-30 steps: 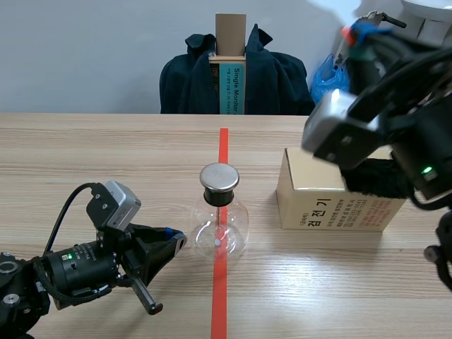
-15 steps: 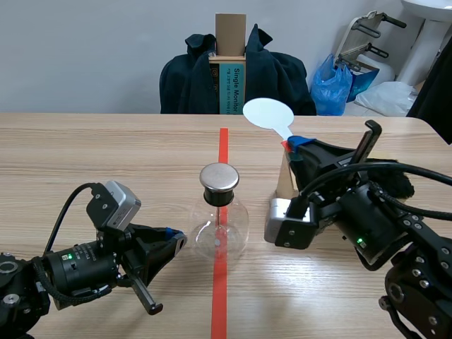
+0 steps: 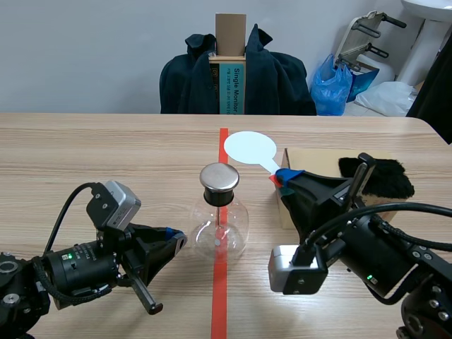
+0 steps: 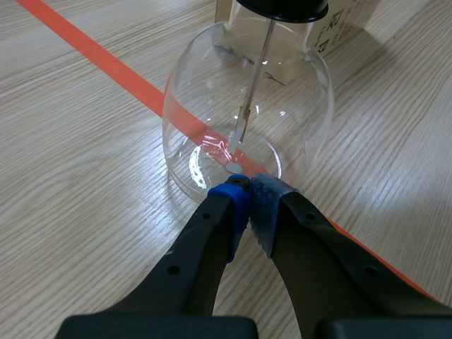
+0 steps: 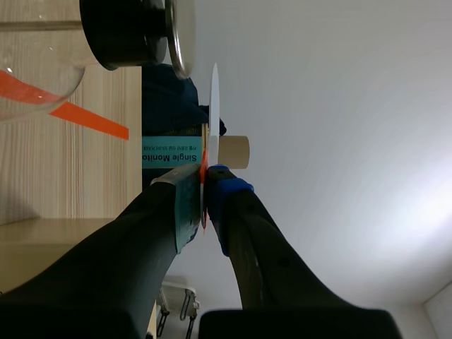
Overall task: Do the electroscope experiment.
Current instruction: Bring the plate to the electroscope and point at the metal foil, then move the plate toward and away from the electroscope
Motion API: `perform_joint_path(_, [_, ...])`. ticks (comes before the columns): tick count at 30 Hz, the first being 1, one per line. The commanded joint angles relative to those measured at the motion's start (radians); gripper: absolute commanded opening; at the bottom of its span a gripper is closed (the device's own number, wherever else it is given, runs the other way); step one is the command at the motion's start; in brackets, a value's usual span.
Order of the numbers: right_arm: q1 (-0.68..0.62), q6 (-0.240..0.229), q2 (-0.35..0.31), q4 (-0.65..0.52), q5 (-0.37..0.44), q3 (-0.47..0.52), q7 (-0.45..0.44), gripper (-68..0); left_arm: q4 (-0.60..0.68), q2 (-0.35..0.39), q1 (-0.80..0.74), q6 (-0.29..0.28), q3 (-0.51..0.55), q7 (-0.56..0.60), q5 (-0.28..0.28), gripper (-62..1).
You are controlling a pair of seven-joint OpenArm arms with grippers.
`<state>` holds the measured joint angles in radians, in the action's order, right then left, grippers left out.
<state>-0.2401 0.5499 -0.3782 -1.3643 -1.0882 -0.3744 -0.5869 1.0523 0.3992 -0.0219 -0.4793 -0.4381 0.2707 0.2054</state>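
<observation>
Scene view: the glass electroscope (image 3: pixel 220 227) stands on the red tape line (image 3: pixel 219 304) at mid-table. The right gripper (image 3: pixel 285 176) holds a white disc wand (image 3: pixel 250 147) just beside the electroscope's metal cap (image 3: pixel 219 178).
Left wrist view: the left gripper (image 4: pixel 248 192) is clenched on nothing, tips just at the electroscope's base.
Right wrist view: the right gripper's fingers (image 5: pixel 180 201) pinch the wand, which shows edge-on near the cap

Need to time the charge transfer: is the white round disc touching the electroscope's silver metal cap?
Apart. The right wrist view shows the white round disc edge-on, with a clear gap to the silver metal cap.
</observation>
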Motion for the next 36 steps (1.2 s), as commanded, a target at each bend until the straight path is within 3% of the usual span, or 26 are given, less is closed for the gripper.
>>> perform_joint_path(1, [0.007, 0.031, -0.018, -0.026, 0.015, 0.006, -0.014, -66.9, 0.021, 0.000, 0.005, -0.002, 0.001, 0.018, 0.006, -58.2])
perform_joint_path(6, [0.007, 0.056, -0.018, -0.026, 0.015, 0.006, -0.061, -66.9, 0.021, 0.000, 0.005, -0.002, 0.001, 0.017, 0.006, -58.2])
perform_joint_path(22, [0.007, 0.055, -0.018, -0.026, 0.014, 0.006, -0.187, -66.9, 0.021, 0.000, 0.005, -0.002, 0.001, 0.018, 0.006, -58.2])
perform_joint_path(32, [0.002, 0.055, -0.018, -0.026, 0.015, 0.006, -0.212, -66.9, 0.021, 0.000, 0.005, -0.002, 0.001, 0.018, 0.006, -58.2])
perform_joint_path(36, [0.002, 0.055, -0.023, -0.026, 0.015, 0.006, -0.179, -66.9, 0.021, 0.000, 0.005, -0.002, 0.001, 0.018, 0.006, -58.2])
